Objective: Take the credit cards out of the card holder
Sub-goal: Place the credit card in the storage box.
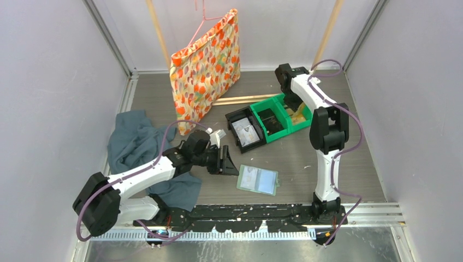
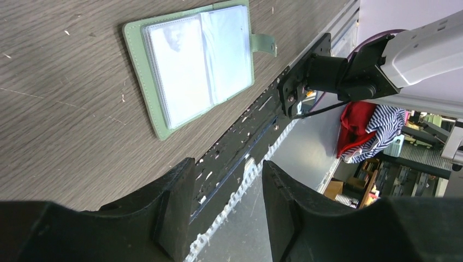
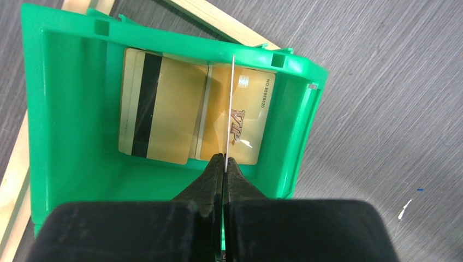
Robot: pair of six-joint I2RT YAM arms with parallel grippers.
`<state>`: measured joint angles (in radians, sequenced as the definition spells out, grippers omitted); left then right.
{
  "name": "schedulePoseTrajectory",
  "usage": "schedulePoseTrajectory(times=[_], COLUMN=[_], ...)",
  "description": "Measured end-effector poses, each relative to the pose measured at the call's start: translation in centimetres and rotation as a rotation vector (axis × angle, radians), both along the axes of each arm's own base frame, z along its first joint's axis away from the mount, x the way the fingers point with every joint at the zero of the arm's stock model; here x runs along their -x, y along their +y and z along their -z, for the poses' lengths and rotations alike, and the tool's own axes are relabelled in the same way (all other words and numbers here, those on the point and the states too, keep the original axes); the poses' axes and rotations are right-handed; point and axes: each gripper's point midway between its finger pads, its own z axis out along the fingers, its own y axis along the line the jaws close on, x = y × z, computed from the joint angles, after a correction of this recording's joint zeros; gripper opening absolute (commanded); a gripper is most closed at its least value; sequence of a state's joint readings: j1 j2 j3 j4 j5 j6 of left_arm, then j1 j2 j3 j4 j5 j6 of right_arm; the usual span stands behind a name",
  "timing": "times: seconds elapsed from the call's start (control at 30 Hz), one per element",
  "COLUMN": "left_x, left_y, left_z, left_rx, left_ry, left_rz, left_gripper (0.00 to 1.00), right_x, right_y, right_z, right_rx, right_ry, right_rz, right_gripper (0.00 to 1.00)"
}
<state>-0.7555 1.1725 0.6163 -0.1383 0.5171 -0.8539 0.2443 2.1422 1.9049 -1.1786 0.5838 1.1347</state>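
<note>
Right gripper [image 3: 224, 161] is clamped on a thin card [image 3: 231, 103], held edge-on straight above the green bin [image 3: 71, 109], where several gold cards [image 3: 164, 114] already lie; the task looks well advanced. Card holder [image 1: 257, 179] lies open on the table [image 1: 338, 158], well apart from the bin, toward the arm bases; whether its sleeves hold more I cannot tell. Left gripper [image 1: 226, 161] hangs low, jaws spread and empty, nearer than the bin and to its left.
</note>
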Motion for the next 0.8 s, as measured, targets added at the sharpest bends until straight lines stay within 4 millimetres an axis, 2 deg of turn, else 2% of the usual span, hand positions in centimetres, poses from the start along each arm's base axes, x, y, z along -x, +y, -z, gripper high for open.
schedulePoseTrajectory(times=[0.23, 0.4, 0.6, 0.8], left_x=[-0.5, -0.6, -0.6, -0.9], left_y=[0.1, 0.1, 0.0, 0.0], left_z=[0.6, 0.7, 0.5, 0.2], left_rx=[-0.009, -0.007, 0.004, 0.012], left_ry=[0.014, 0.023, 0.018, 0.010], left_rz=[-0.007, -0.006, -0.003, -0.009], left_gripper=[0.49, 0.49, 0.49, 0.49], right_x=[0.0, 0.9, 0.6, 0.4], right_y=[0.2, 0.2, 1.0, 2.7], right_z=[1.1, 2.2, 0.8, -0.2], right_rx=[-0.025, -0.032, -0.045, -0.056], right_ry=[0.000, 0.002, -0.056, -0.091], right_rz=[0.028, 0.047, 0.042, 0.005], right_gripper=[0.01, 0.01, 0.01, 0.01])
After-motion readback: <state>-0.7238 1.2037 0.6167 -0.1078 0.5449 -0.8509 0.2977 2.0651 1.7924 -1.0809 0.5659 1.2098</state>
